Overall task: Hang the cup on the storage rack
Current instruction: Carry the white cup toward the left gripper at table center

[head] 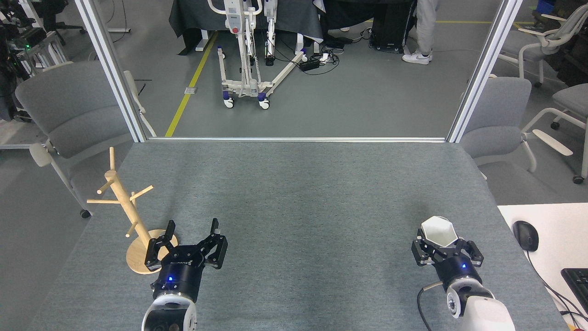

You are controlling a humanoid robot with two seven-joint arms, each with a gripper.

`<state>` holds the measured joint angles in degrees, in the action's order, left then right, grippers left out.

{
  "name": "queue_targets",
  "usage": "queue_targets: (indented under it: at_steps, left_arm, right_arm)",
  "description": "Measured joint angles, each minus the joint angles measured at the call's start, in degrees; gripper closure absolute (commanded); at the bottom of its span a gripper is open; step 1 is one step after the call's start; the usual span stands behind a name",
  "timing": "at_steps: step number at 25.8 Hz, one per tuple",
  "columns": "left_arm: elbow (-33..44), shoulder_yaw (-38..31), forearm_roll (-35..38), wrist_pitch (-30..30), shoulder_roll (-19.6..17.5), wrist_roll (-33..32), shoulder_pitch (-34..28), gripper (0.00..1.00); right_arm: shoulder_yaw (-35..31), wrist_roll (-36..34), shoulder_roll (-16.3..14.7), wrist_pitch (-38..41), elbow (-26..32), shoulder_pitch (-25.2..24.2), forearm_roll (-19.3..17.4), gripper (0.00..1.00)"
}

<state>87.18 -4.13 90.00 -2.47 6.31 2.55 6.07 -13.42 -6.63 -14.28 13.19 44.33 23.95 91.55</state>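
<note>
The white faceted cup [438, 232] sits at the near right of the grey table, its mouth facing up. My right gripper [443, 245] is shut on the cup's near side, and its black fingers hide the lower part of the cup. The cup's handle is hidden. The light wooden storage rack [123, 202] stands on its round base at the near left, with bare pegs angled upward. My left gripper [193, 227] is open and holds nothing, just right of the rack's base.
The grey table [294, 197] stretches between the two arms. A white desk [551, 230] with a black mouse [525, 235] and a keyboard adjoins the right edge. Grey chairs [69, 110] stand at both far corners, and metal frame posts rise there.
</note>
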Motion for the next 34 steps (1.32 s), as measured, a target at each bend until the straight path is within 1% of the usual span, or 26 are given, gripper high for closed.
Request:
queue_targets:
  at_steps: [5,8,11,14,17,21,24,27,31,34]
  left_arm:
    - [0.1,0.0,0.0,0.0,-0.1,0.0,0.0,0.0]
    - [0.2,0.0,0.0,0.0,-0.3,0.0,-0.1,0.0]
    - [0.3,0.0,0.0,0.0,-0.4,0.0,-0.2,0.0]
    - [0.3,0.0,0.0,0.0,-0.4,0.0,-0.4,0.0]
    - [0.6,0.0,0.0,0.0,-0.3,0.0,-0.6,0.0]
    - [2.1,0.1,0.0,-0.8,-0.3,0.0,-0.8,0.0]
    - [4.0,0.8,0.3,-2.7,-0.3,0.2,-2.1,0.01]
    - [5.4,3.5,0.6,-6.0,-0.7,1.2,-3.5,0.01]
    - [6.7,9.5,2.6,-8.5,-2.1,1.6,-4.1,0.01]
    - [6.8,14.5,4.8,-9.1,-2.3,1.6,-3.5,0.01]
  right_arm:
    - [-0.3,0.8,-0.1,0.4,1.8,0.2,-0.4,0.42]
    - [-0.7,5.4,-0.2,0.5,5.9,0.4,-0.5,0.41]
    - [-1.5,13.4,0.0,0.5,12.6,0.5,-0.6,0.41]
    - [-3.0,21.8,0.9,0.2,21.6,0.3,-0.6,0.41]
    - [-4.3,29.5,3.1,0.1,31.2,-0.3,-0.6,0.38]
    - [-4.2,39.0,6.1,-3.4,41.4,-1.0,-0.7,0.38]
    - [-1.5,43.2,7.6,-8.0,47.3,-1.1,-0.8,0.4]
    - [2.6,45.4,8.7,-13.8,51.2,-0.7,-0.7,0.4]
    - [9.5,52.2,9.6,-21.4,55.8,0.5,-0.5,0.4]
    - [15.4,56.0,10.1,-28.3,57.6,1.3,0.5,0.4]
